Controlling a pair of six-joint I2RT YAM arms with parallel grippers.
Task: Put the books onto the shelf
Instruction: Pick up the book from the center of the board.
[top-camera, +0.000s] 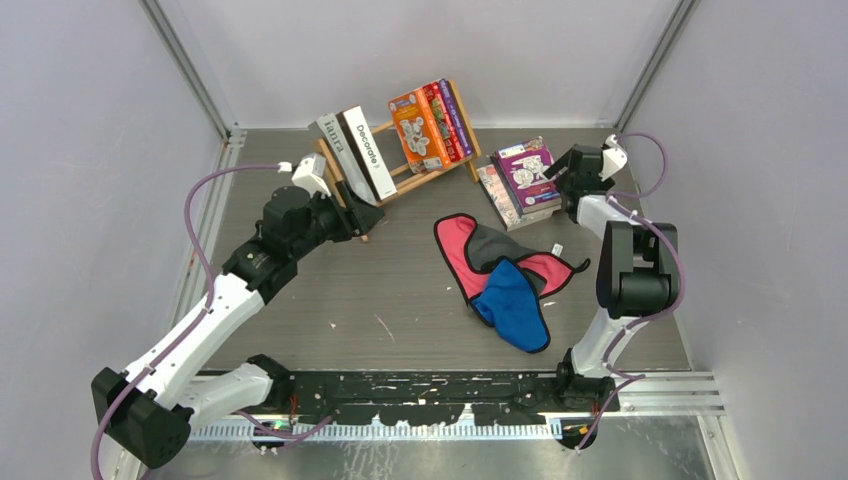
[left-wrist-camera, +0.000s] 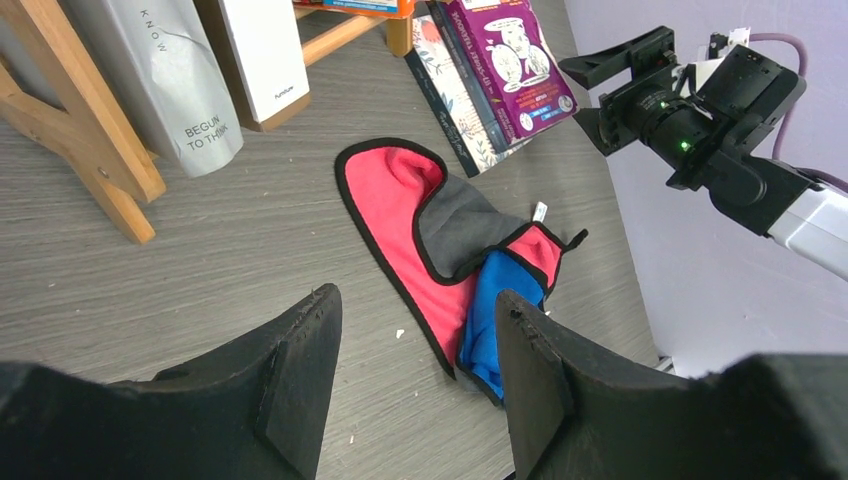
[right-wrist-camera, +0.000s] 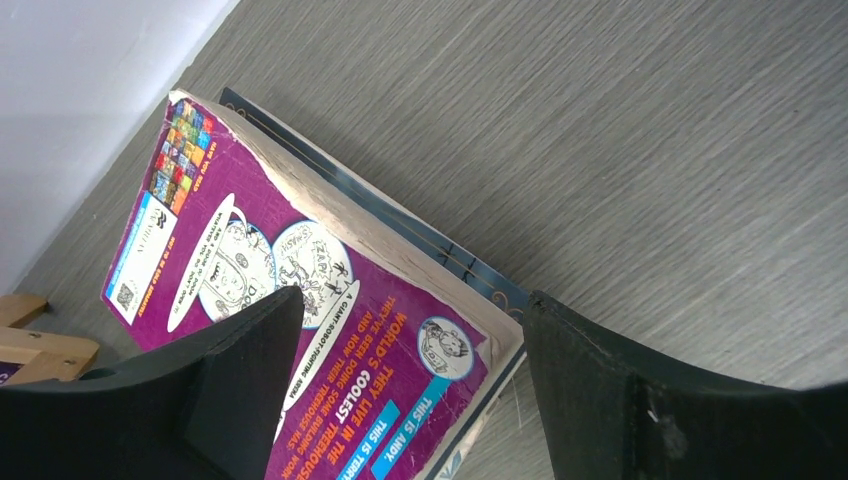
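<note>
purple book (right-wrist-camera: 260, 250) cut off below, shelf (left-wrist-camera: 95, 150) cropped at left

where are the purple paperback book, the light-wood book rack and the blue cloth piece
purple paperback book (right-wrist-camera: 250, 240): right wrist view, middle of its cover
light-wood book rack (left-wrist-camera: 100, 150): left wrist view, wooden end piece
blue cloth piece (top-camera: 512, 305): top external view, middle of the cloth

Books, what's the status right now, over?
Left gripper open, empty, by shelf. Right gripper open, over purple book on stack. Cloths mid-table, apart from stack.
</note>
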